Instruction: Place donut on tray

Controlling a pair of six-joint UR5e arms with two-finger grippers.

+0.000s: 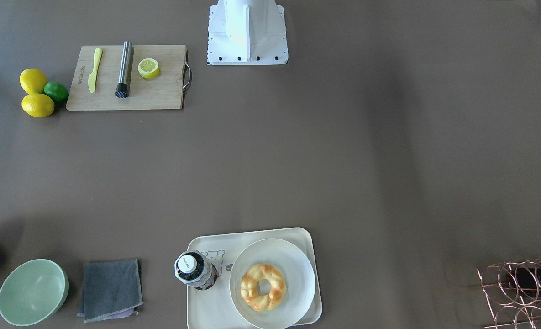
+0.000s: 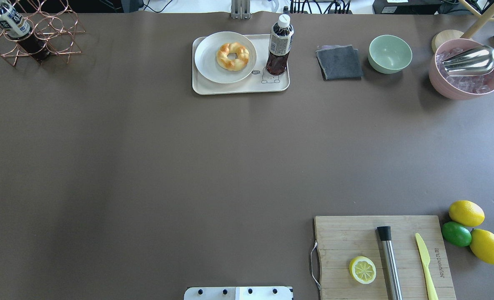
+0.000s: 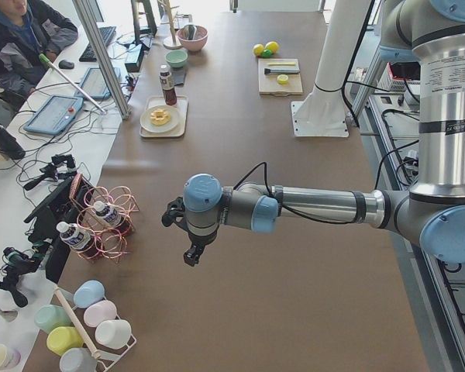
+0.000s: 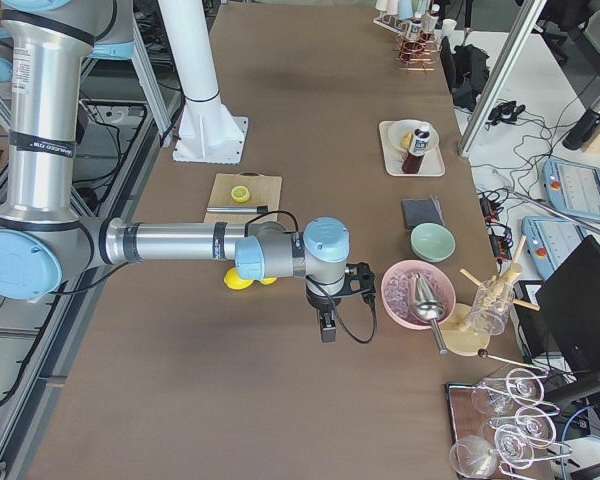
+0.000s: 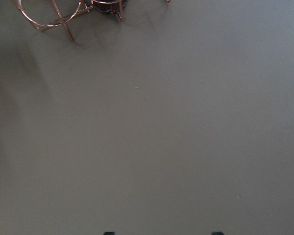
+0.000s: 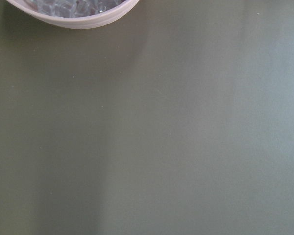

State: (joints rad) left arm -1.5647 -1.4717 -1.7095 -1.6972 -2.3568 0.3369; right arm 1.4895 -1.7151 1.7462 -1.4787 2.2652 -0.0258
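Note:
The donut (image 1: 263,287) lies on a round white plate (image 1: 293,267) that sits on the cream tray (image 1: 206,313). In the overhead view the donut (image 2: 232,56) and tray (image 2: 238,88) are at the far middle of the table. My left gripper (image 3: 187,236) hangs above bare table near the wire rack, far from the tray. Its fingertips (image 5: 108,233) just show at the bottom edge of the left wrist view, wide apart with nothing between them. My right gripper (image 4: 325,325) hangs next to the pink ice bowl. I cannot tell whether it is open.
A dark drink bottle (image 2: 279,46) stands on the tray beside the plate. A grey cloth (image 2: 339,62), green bowl (image 2: 390,53) and pink ice bowl (image 2: 465,71) lie to its right. A copper wire rack (image 2: 30,35) is far left. A cutting board (image 2: 382,258) with lemon half is near right.

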